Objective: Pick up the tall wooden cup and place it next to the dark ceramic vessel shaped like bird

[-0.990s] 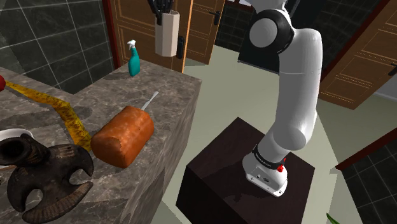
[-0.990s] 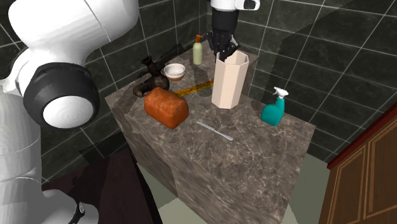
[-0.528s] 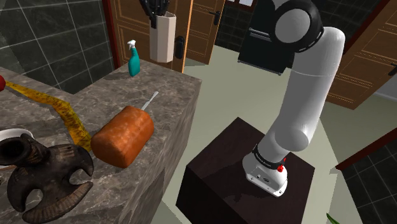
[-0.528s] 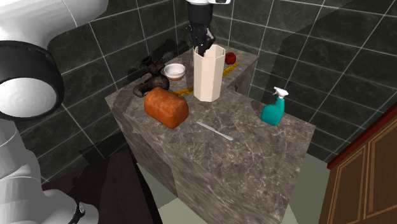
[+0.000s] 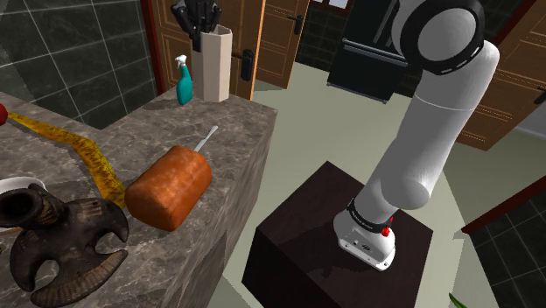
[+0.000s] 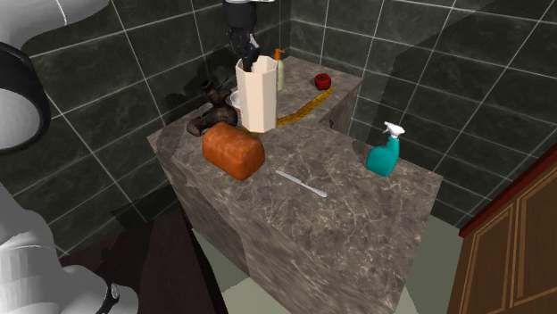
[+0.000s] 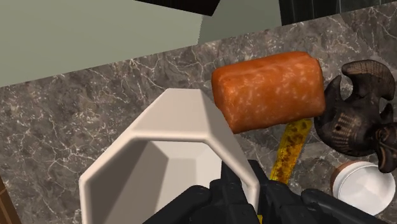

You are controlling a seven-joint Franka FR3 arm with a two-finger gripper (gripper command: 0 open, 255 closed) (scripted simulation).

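Note:
The tall cup point(image 6: 259, 96) is drawn cream-white with flat sides, and it hangs well above the marble counter point(image 6: 357, 223). My gripper point(image 6: 243, 45) is shut on its rim from above, one finger inside and one outside point(image 7: 247, 184). In the shoulder view the cup point(image 5: 213, 66) hangs from the gripper point(image 5: 199, 17) near the counter's far end. The dark bird-shaped vessel point(image 6: 207, 114) stands just to the left of the cup in the second exterior view. It sits at the shoulder view's lower left point(image 5: 61, 241) and lies beyond the fingers in the wrist view point(image 7: 356, 111).
An orange-brown loaf point(image 6: 234, 149) lies in front of the cup. On the counter are also a teal spray bottle point(image 6: 386, 153), a knife point(image 6: 301, 183), a yellow tape point(image 5: 83, 153), a white bowl point(image 7: 362, 188), a red apple point(image 6: 322, 81) and a pale bottle point(image 6: 279, 67).
The gripper has carried the cup leftwards in the second exterior view, from beside the spray bottle side to just beside the bird vessel. The arm has swung with it.

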